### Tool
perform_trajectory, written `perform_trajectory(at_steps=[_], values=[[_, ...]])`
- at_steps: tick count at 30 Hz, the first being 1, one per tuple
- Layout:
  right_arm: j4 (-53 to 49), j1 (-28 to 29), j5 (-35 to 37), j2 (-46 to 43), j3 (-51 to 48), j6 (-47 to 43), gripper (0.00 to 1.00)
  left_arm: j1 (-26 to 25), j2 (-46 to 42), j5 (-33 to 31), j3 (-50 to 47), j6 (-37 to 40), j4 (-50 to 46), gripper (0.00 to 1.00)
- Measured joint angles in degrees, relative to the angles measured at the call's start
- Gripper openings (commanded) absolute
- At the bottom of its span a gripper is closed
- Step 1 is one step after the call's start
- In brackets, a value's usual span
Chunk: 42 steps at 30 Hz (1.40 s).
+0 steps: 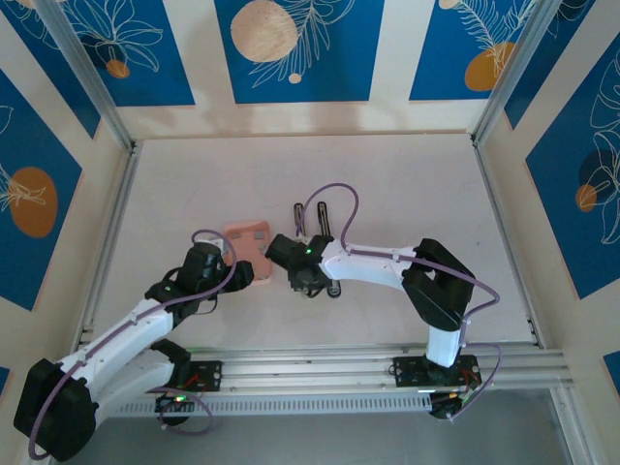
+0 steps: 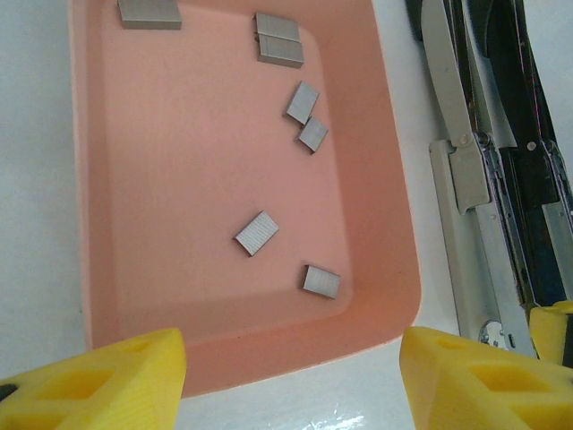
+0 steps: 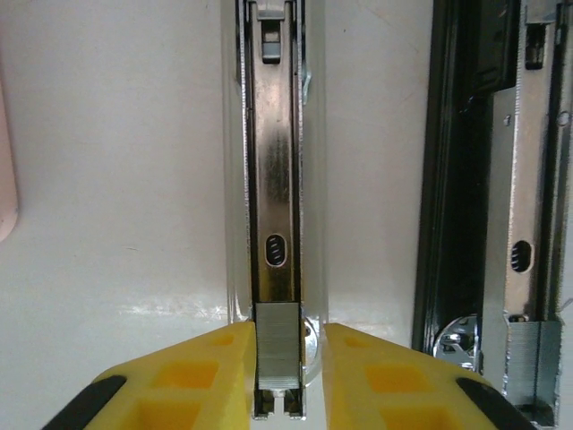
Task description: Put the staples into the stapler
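Your staples lie loose in the pink tray. One strip lies between the opening fingers of your right pincer, in the channel of the opened stapler, which lies on the surface just beside the tray. Your left pincer gapes wide above the tray's near rim.

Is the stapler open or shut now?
Open. The stapler is unfolded: its silver bar lies bare, with no arm folded over it.
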Motion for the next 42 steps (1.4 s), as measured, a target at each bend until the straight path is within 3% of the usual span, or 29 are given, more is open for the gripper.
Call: perform_trajectory(at_steps=[8,15,23,42], values=[[-1.2,-1.5,0.7,-5.1,1.2,-2.0,0.36,0.0,0.0,0.0,1.0,0.0,0.0,0.65],[-1.5,-8.6,-2.6,-5.4,6.1,-6.7,0.45,1.0,0.2,0.0,2.4,0.0,-0.1,0.66],[-1.1,-14.9,-8.2,4.8,13.4,-13.3,0.52,2.1,3.3,-0.3,4.6,-0.2,-0.3,0.66],[-0.5,-19.4,-17.2,21.5,26.3,-23.9,0.47,2.8,9.1,-3.1,9.4,-1.2,-1.6,0.66]])
